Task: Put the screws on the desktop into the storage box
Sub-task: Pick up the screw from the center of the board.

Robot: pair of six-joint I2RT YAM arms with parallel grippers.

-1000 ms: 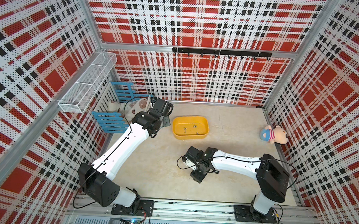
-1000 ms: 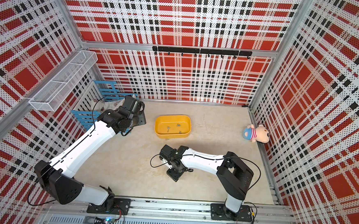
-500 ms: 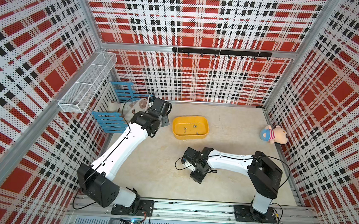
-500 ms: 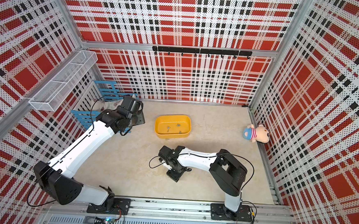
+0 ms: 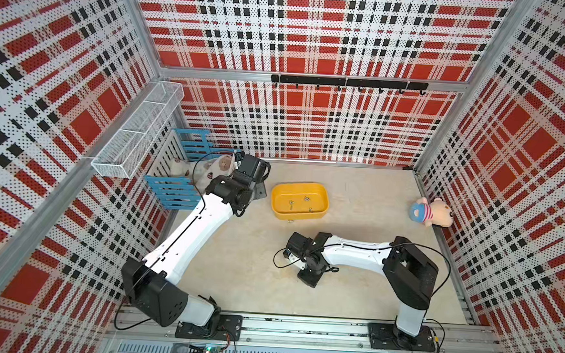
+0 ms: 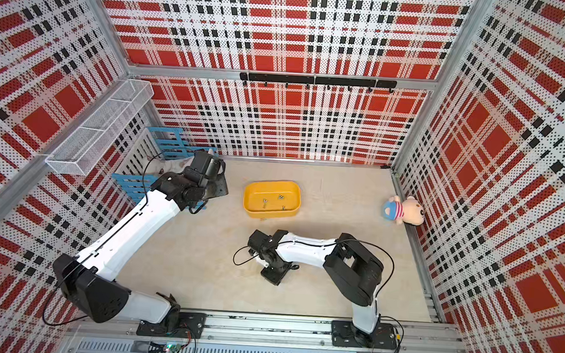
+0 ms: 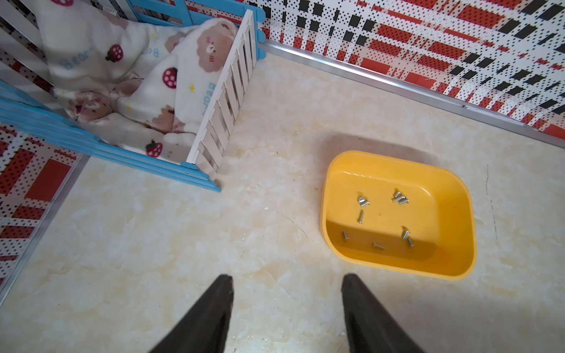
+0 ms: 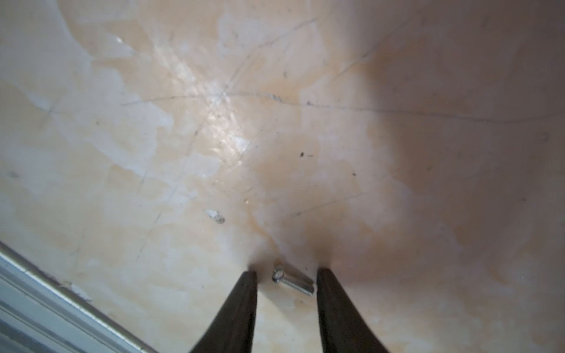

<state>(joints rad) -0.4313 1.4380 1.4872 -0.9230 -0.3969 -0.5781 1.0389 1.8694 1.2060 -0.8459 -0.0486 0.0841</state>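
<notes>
At the upper left of both top views a white wire-mesh basket (image 5: 135,134) hangs on the plaid wall. Below it a blue-and-white slatted crate (image 5: 176,191) stands in the corner, holding a bear-print blanket (image 7: 128,76).

The left arm (image 5: 197,232) reaches up from the lower left toward the crate. In the left wrist view the left gripper (image 7: 287,276) is released: its jaws stand wide apart over bare table (image 5: 357,195), with nothing between them.

At the centre of both top views sits the yellow storage box (image 5: 300,216), flat on the table and just right of the left arm's wrist. The screws (image 7: 400,198) already in it lie scattered on its floor, two small clusters near the far wall and single ones nearer the front wall. A tiny grey piece (image 5: 290,222), seemingly another screw, lies on the table just below the box's near wall.

Lower and a little right, the right arm (image 5: 353,255) stretches leftward from its base, its wrist pointing down at the table. In the right wrist view the right gripper (image 8: 287,271) is down at the surface. Its jaws are parted on either side of a lone screw (image 8: 295,280) that lies flat between them. The threaded end is just beside the finger (image 8: 333,299) at frame right, and a gap shows on the head's side. The screw is not clamped.

At the far right a plush toy (image 5: 432,211) lies against the wall.
</notes>
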